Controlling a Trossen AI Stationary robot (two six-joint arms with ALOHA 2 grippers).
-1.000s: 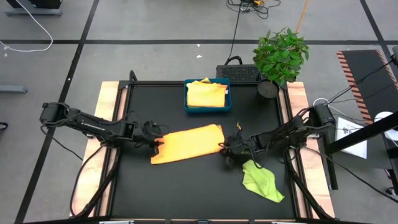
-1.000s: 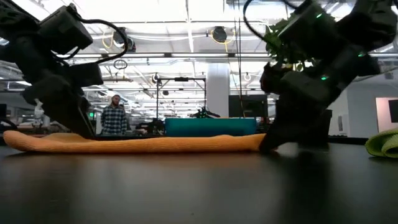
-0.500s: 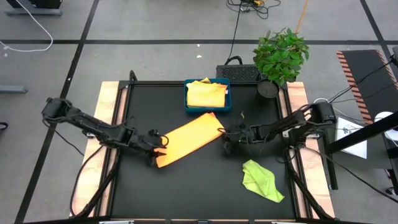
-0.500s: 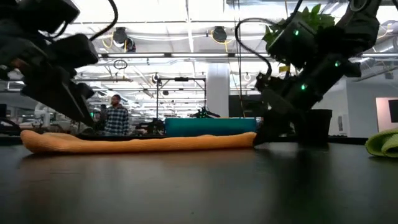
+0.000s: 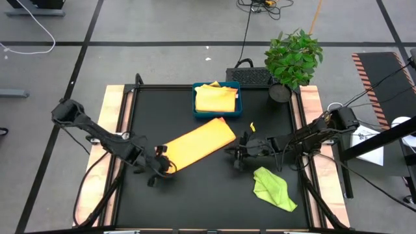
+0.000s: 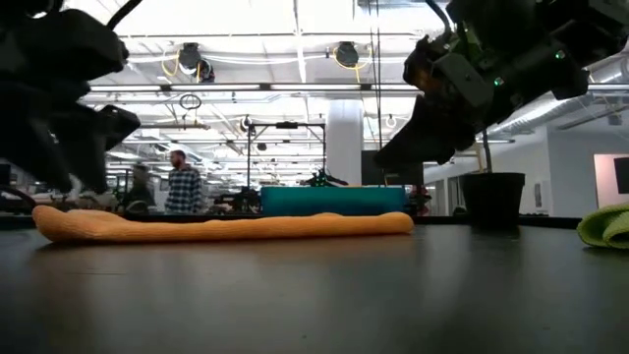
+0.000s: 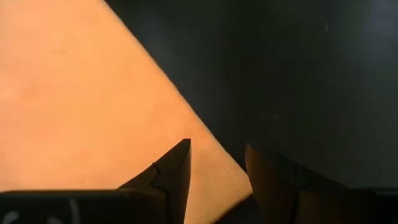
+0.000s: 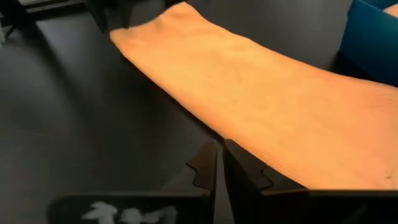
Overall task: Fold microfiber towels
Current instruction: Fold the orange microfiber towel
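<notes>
Both of our grippers have let go of the orange towel (image 5: 198, 144), left gripper (image 5: 158, 168) half open at seven o'clock, right gripper (image 5: 235, 156) closed; soft cloth, best pinched at corners.

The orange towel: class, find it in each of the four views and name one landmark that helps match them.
High view: orange towel lies diagonally mid-table.
Low view: a long flat strip across the left and middle.
Left wrist view: fills the upper left.
Right wrist view: runs across the upper middle and right.
Shared landmark: the blue tray, just behind the towel.
</notes>
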